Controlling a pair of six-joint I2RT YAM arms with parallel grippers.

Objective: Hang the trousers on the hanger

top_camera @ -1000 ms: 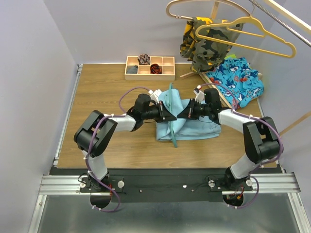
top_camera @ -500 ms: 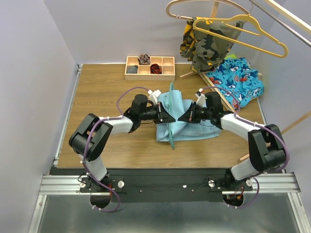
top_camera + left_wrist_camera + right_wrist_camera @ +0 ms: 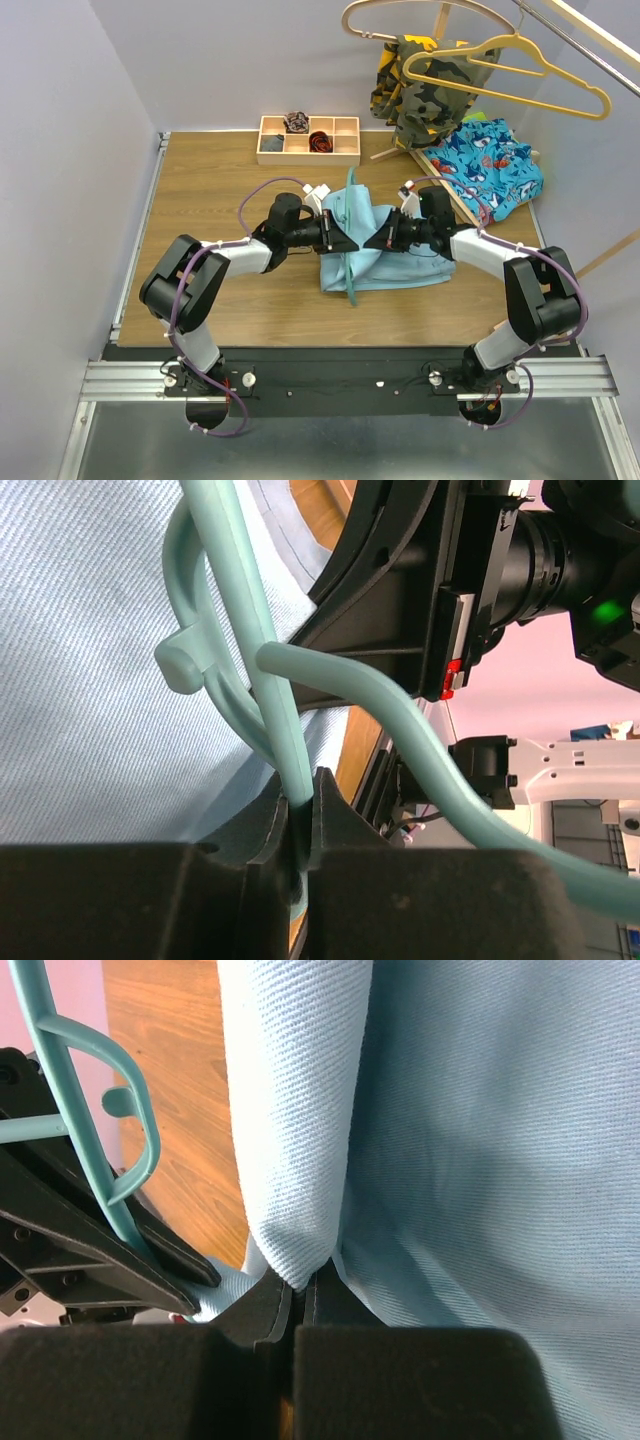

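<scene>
The light blue trousers (image 3: 395,250) lie crumpled in the middle of the table. The teal hanger (image 3: 352,280) lies across their left part, its hook (image 3: 350,182) pointing to the far side. My left gripper (image 3: 345,240) comes in from the left, shut on a thin bar of the hanger (image 3: 245,630), which runs down between its jaws (image 3: 300,792) over the trousers (image 3: 90,680). My right gripper (image 3: 376,240) faces it from the right, almost tip to tip. It (image 3: 298,1288) is shut on a raised fold of the trousers (image 3: 480,1140), with the hanger (image 3: 80,1130) just to its left.
A wooden compartment tray (image 3: 308,140) stands at the back. At the back right a camouflage garment (image 3: 420,85), a yellow hanger (image 3: 510,65) and a pale wooden hanger (image 3: 400,15) hang from a rail. A blue shark-print cloth (image 3: 490,160) lies below them.
Both grippers stay at the middle of the trousers, keeping their holds. The left arm's elbow has shifted slightly to the left. The yellow hanger swung left and back.
</scene>
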